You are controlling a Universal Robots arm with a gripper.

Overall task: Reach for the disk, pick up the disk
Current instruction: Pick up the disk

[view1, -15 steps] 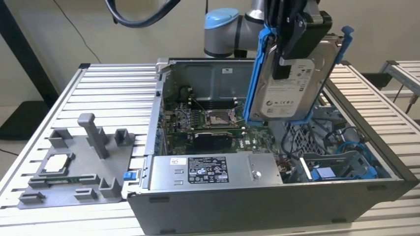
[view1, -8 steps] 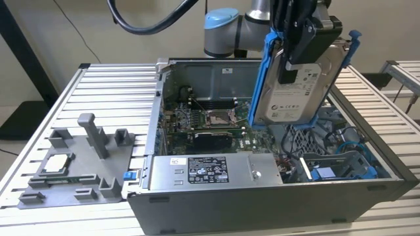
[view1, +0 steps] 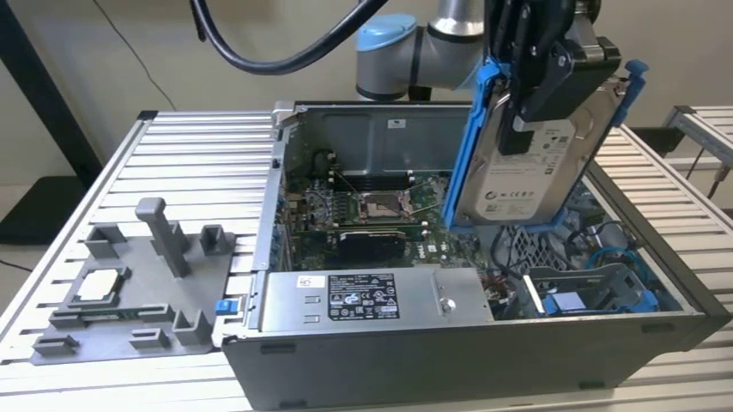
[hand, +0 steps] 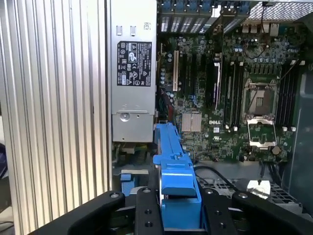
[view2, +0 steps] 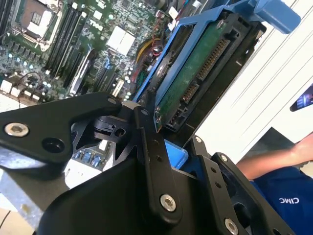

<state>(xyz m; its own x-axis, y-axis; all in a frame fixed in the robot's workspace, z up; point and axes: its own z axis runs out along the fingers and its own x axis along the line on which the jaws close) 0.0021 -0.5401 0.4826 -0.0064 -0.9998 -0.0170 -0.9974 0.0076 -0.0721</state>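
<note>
light: bright, even | shadows: soft | close gripper parts perhaps blurred

A white printed label (view1: pixel 517 178) is borne by the disk (view1: pixel 569 146), and a black-and-white sticker (hand: pixel 134 63) by the power supply (hand: pixel 131 105); their small print cannot be made out.

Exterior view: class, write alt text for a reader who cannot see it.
The robot's hand holds the disk, in its blue bracket, upright above an open computer case. The case sits on a slatted metal table, beside a grey fixture.
</note>
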